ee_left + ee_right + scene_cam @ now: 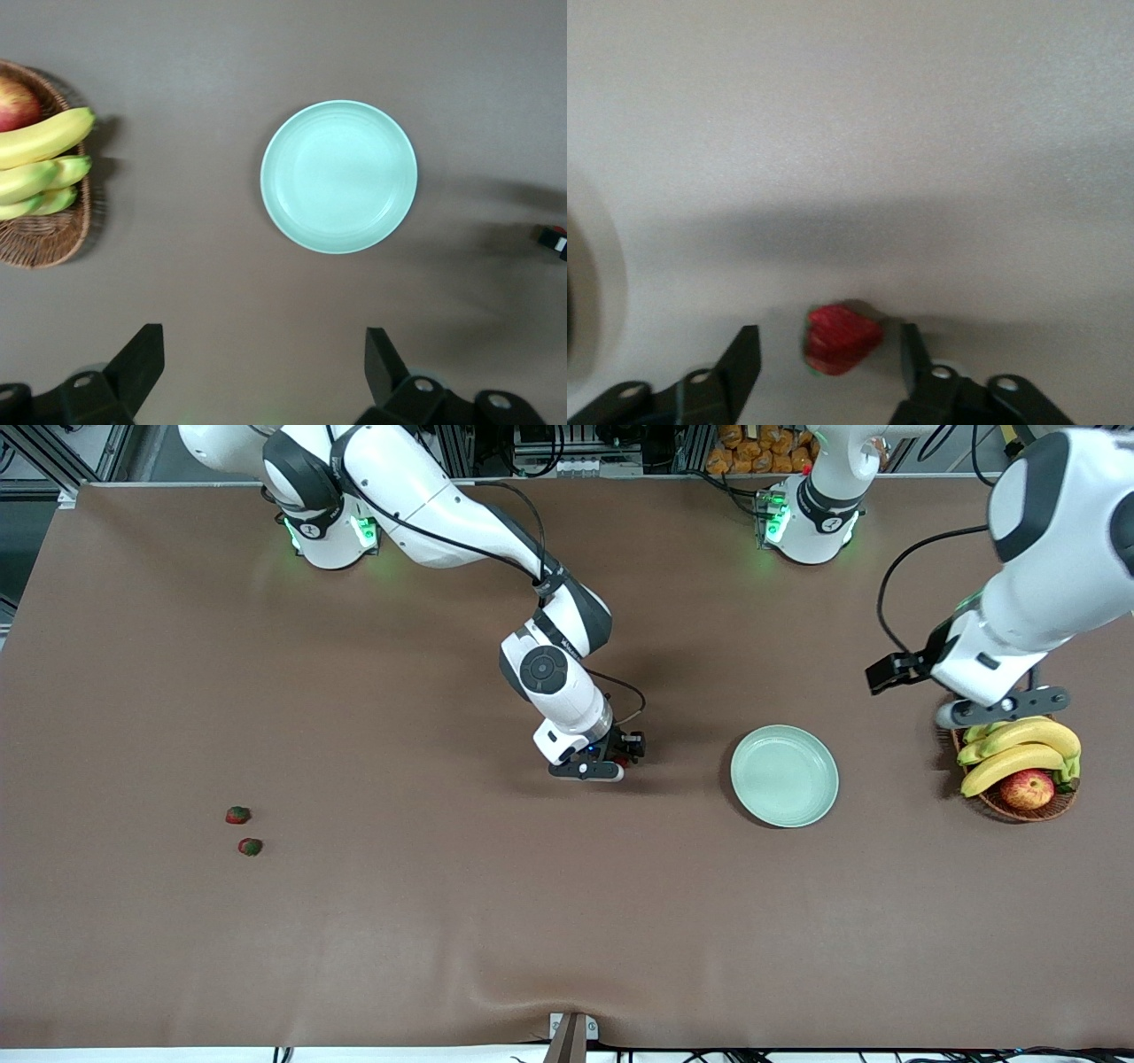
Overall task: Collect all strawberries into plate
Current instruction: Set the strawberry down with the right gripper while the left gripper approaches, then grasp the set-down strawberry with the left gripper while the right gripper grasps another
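The pale mint-green plate [784, 775] lies bare on the brown table, also in the left wrist view [338, 175]. My right gripper [620, 760] is low over the table beside the plate, toward the right arm's end. It is open, with one strawberry [842, 339] between its fingers [740, 359], a gap on each side. Two more strawberries [237, 815] [250, 847] lie close together near the right arm's end of the table. My left gripper [997, 710] moves open and empty [263, 352] high above the table beside the basket.
A brown wicker basket [1019, 804] with bananas [1019, 748] and a red-yellow apple [1028, 788] stands beside the plate toward the left arm's end, also in the left wrist view [44, 243]. The right gripper shows at that view's edge [554, 239].
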Available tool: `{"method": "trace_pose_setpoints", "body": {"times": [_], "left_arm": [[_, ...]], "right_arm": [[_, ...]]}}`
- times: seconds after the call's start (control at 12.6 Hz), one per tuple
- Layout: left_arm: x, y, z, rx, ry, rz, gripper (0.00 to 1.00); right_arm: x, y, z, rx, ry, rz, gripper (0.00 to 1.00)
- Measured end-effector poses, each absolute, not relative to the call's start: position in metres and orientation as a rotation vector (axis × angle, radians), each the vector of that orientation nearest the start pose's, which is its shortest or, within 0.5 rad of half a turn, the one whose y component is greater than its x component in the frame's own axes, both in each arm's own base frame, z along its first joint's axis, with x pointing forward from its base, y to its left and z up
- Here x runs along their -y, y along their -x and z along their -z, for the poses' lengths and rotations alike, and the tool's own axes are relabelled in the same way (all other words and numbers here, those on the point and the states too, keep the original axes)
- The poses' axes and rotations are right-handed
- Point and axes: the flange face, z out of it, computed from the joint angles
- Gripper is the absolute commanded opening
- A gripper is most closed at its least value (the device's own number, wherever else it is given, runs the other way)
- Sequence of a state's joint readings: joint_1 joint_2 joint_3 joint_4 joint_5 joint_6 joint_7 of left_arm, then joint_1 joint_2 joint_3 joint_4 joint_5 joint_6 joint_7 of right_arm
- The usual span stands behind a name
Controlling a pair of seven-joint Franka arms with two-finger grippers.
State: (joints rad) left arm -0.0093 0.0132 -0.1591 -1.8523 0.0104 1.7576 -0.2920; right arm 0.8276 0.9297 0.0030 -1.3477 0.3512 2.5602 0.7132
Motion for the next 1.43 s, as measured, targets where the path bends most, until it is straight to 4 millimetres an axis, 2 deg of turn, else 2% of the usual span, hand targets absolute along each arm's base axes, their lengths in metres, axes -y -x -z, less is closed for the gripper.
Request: {"method": "trace_pose_setpoints", "body": {"times": [0.16, 0.24, 0.4, 0.48, 0.63, 0.71, 0.87, 1.03, 1.19, 1.43], "left_arm": [[0.103, -0.551, -0.483, 0.155, 3.104, -0.165, 1.0], [0.109, -0.554, -0.475, 0.141, 3.108, -0.166, 1.0], [0.119, -0.559, -0.46, 0.117, 3.111, -0.183, 1.0], [0.124, -0.561, -0.453, 0.111, 3.118, -0.189, 1.0], [0.145, -0.568, -0.444, 0.124, 3.154, -0.191, 1.0], [0.16, -0.571, -0.437, 0.166, 3.159, -0.208, 1.0], [0.201, -0.571, -0.409, 0.31, 3.142, -0.245, 1.0], [0.242, -0.563, -0.38, 0.501, 3.094, -0.287, 1.0], [0.275, -0.555, -0.356, 0.772, 3.016, -0.301, 1.0], [0.295, -0.558, -0.32, 1.191, 2.869, -0.297, 1.0]], "right_arm": [[-0.557, -0.524, -0.199, -0.214, 2.765, 0.071, 1.0], [-0.549, -0.533, -0.208, -0.228, 2.768, 0.079, 1.0], [-0.513, -0.564, -0.235, -0.291, 2.803, 0.062, 1.0], [-0.482, -0.586, -0.249, -0.321, 2.845, 0.056, 1.0], [-0.4, -0.632, -0.269, -0.303, 2.971, 0.05, 1.0], [-0.356, -0.651, -0.274, -0.286, 3.035, 0.039, 1.0], [-0.275, -0.679, -0.278, -0.263, 3.136, 0.026, 1.0], [-0.199, -0.696, -0.281, -0.248, 3.195, -0.024, 1.0], [-0.118, -0.71, -0.284, -0.224, 3.224, -0.063, 1.0], [0.007, -0.715, -0.276, -0.139, 3.22, -0.121, 1.0]]}}
